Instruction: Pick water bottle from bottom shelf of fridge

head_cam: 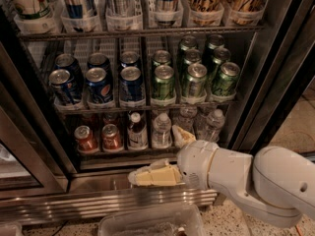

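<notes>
The fridge (256, 97) stands open. Its bottom shelf (106, 154) holds two red cans (86, 139), a white-capped bottle of dark liquid (137, 132) and clear water bottles. The nearest water bottle (161, 131) stands at the shelf front, and two more water bottles (212, 125) stand to its right. My gripper (155, 154) is open and empty, just in front of the shelf edge. Its upper finger (182, 134) reaches up beside the right of the nearest water bottle. Its lower finger (153, 176) points left below the shelf. The white arm (246, 176) comes in from the lower right.
The rack above holds blue cans (101, 87) on the left and green cans (192, 80) on the right. The top rack holds tall cans and cartons (118, 4). A ribbed steel base panel (98, 204) runs below. A clear plastic bin (147, 222) sits on the floor.
</notes>
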Robot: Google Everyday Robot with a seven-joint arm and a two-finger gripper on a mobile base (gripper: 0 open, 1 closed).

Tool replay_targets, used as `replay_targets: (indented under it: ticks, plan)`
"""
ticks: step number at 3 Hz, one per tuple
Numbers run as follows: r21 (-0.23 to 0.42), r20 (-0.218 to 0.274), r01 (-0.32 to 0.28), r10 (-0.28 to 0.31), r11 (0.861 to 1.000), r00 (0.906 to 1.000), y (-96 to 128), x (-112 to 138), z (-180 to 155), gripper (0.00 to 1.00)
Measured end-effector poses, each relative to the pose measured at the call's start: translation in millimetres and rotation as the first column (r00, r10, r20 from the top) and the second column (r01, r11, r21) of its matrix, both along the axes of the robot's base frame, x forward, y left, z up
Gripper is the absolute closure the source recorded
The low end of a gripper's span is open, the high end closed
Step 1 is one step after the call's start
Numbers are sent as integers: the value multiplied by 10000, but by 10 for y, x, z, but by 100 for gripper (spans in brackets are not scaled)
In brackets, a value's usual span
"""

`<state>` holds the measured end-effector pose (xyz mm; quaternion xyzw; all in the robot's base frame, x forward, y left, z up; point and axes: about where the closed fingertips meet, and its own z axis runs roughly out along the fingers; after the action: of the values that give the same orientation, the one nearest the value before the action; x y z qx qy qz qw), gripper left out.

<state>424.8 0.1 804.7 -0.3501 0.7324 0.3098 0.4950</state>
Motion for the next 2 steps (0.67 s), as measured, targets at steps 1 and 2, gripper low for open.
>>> replay_targets:
  ticks: [1, 2]
  plan:
    - [643, -367, 395, -372, 9972, 9986, 28, 28, -221, 0]
    - [665, -374, 369, -345, 9971, 9987, 41, 32, -222, 0]
